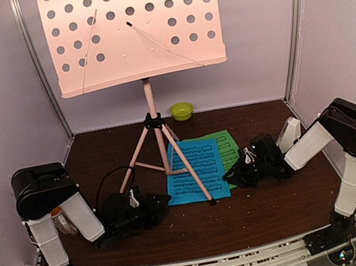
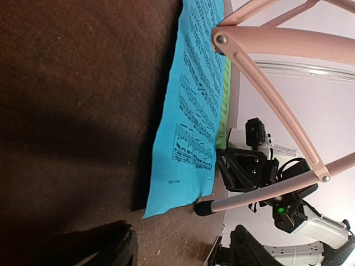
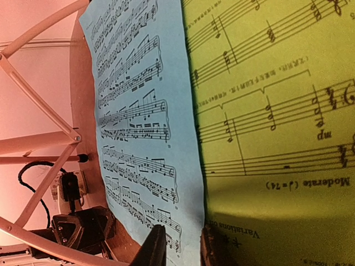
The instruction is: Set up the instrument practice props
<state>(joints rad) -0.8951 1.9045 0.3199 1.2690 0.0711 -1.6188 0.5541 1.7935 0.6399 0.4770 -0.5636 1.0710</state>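
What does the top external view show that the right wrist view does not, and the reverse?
Only top external: the music stand's pink perforated desk and the lime-green bowl. Only right wrist: readable tempo print on the green sheet. Both: the blue sheet overlapping the green one, and the tripod legs.

The worktop (image 1: 99,153) carries the pink stand (image 1: 138,58), a blue sheet (image 1: 181,185) between both jaws, and a green sheet (image 1: 228,144) at the right jaws.
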